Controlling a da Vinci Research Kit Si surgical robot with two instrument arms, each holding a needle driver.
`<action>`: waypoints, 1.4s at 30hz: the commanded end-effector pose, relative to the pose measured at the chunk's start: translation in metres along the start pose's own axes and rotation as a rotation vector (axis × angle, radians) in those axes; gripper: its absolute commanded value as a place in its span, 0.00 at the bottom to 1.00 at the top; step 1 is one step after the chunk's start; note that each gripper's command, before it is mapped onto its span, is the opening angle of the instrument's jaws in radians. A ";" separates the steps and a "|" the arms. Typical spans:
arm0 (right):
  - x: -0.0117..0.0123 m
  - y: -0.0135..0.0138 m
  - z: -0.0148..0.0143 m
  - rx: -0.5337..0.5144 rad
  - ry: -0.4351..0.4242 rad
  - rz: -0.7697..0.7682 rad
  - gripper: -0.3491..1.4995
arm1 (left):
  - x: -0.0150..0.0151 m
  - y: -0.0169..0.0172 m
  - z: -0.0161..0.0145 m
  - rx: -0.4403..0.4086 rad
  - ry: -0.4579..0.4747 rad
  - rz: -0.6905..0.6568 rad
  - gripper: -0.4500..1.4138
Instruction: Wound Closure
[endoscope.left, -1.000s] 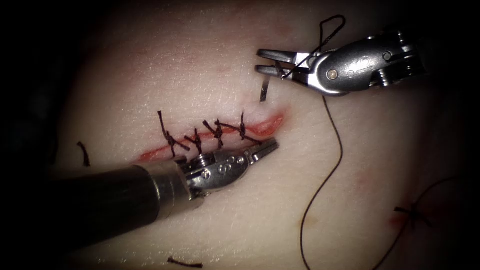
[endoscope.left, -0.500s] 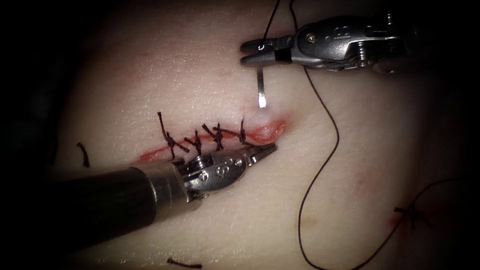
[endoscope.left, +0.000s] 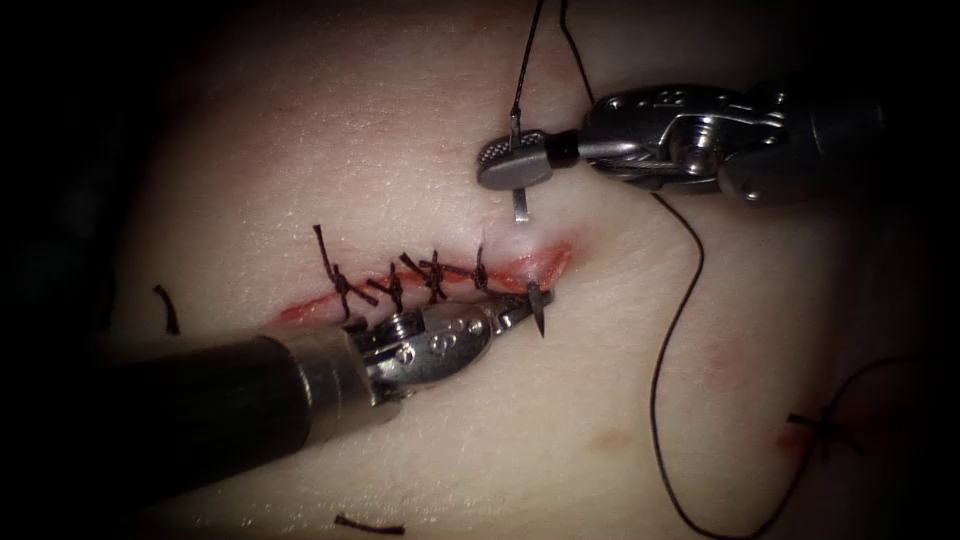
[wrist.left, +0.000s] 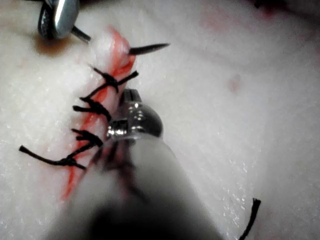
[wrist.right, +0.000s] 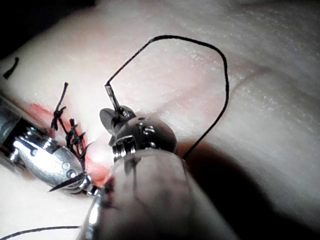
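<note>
right fingers grip needle near tail; tip through cut; left fingers closed, empty.

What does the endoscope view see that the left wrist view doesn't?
Endoscope view adds: the long thread lying right of the cut, and the right tool gripping the needle near its tail. Left wrist view adds: close up, the needle's tip poking free beside the left tool, which holds nothing. Both share: the stitches, and the needle through the tissue at the cut's right end.
</note>
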 end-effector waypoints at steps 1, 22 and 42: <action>-0.0009 -0.0005 0.0008 0.009 -0.006 0.030 0.00 | -0.0002 0.0000 0.0008 0.000 0.001 0.000 0.15; -0.0009 0.0034 -0.0020 -0.095 0.185 -0.169 0.98 | 0.0028 0.0023 -0.0022 -0.035 0.047 0.075 0.20; -0.0029 0.0046 -0.0041 -0.089 0.236 -0.201 0.91 | 0.0087 0.0038 -0.0034 0.086 0.167 0.446 0.65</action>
